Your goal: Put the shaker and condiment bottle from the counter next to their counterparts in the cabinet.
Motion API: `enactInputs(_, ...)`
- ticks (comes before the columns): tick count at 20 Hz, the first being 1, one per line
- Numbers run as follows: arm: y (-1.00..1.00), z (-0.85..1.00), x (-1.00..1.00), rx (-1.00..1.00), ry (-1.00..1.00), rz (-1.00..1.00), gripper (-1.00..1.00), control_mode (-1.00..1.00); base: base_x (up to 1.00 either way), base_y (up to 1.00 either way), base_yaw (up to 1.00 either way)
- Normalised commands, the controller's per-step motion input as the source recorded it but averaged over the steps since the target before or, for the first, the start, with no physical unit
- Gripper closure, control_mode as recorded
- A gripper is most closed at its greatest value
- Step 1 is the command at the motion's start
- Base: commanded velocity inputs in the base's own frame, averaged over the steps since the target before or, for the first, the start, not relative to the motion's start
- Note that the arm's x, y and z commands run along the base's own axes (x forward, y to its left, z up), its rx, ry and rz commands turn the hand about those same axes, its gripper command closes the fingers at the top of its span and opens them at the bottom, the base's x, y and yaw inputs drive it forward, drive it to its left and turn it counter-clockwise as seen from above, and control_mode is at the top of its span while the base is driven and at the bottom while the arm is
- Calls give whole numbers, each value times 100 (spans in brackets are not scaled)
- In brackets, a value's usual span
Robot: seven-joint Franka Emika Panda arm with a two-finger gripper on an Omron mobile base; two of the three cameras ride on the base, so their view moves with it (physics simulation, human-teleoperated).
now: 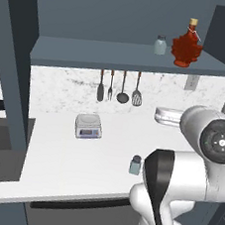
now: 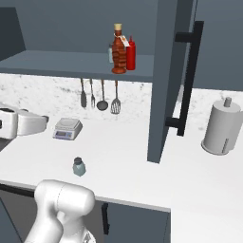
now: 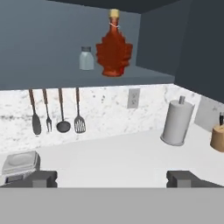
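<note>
Hand view: pincer (image 3: 112,178) spread wide, gripping nothing. Condiment bottle (image 3: 113,46) shelved already. Should drop squarely over shaker (image 1: 135,165) on bench (image 1: 53,162), pinching below cap.

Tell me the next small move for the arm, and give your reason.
Probably swing the open, empty pincer down toward the shaker near the front edge of the counter. The condiment bottle already stands on the cabinet shelf beside the red squeeze bottle and the other shaker, so the counter shaker looks like the one piece left to fetch.
</note>
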Motion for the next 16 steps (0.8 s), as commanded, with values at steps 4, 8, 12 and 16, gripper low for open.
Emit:
enactInputs(4,36,-100,-7,-12,-3,-2,-100,-100,0,0,0)
enactInputs(8,9,-100,0,-13,-7,0,-100,-100,0,0,0)
enactInputs(12,0,-100,0,-11,-15,0,-100,-100,0,0,0)
enactInputs(16,0,-100,0,-9,-17,0,-100,-100,0,0,0)
